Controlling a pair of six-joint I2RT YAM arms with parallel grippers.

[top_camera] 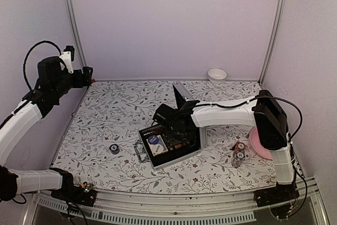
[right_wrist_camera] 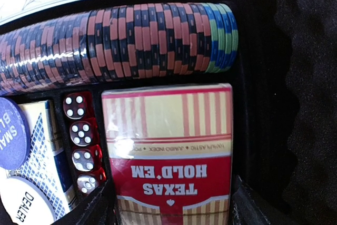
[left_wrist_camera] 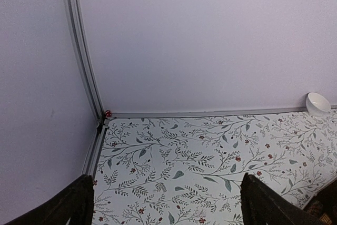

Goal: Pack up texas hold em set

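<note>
Though L jaws wide apart & empty, R jaws astride red deck (right_wrist_camera: 167, 146) in case (top_camera: 179, 160), grip unclear.

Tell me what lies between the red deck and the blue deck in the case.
Four red dice in a column lie between the blue deck and the red deck; the right wrist view shows it.
</note>
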